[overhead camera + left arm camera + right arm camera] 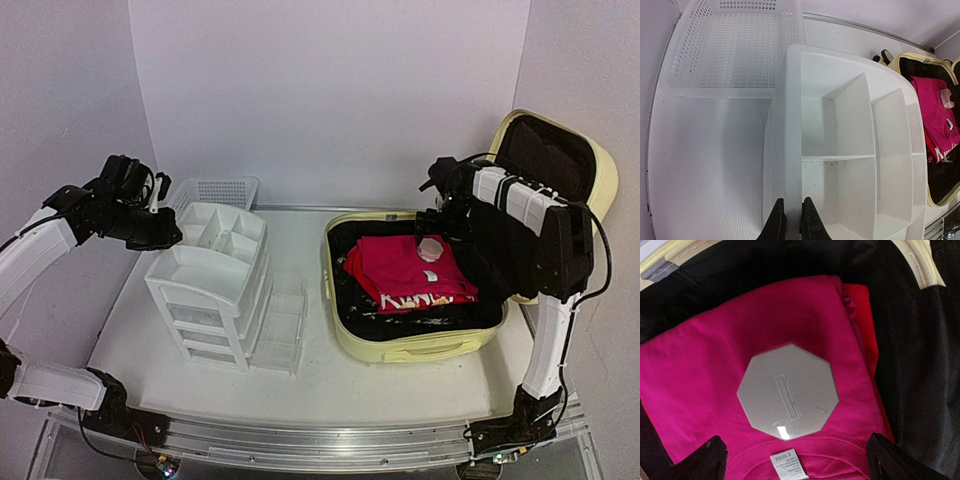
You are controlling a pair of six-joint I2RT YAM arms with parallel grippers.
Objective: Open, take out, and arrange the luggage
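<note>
luggage (420, 345) open on tabletop, lid up, directly under right tool (800, 460). That tool spread wide, empty, grey octagon disc (787, 392) on pink shirt (700, 370) just beneath. Tip: drop straight, pinch disc edges, skip fabric. Right elbow high, wrist tipped down. Left tool (791, 220) pinched shut on drawer unit's top rim.

I see a white surface (310, 385) carrying a mesh basket (218, 190) back left, a drawer unit (210, 290) centre-left, open luggage (410, 348) right.

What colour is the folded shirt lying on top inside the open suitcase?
The shirt is bright pink; the right wrist view shows it best.
</note>
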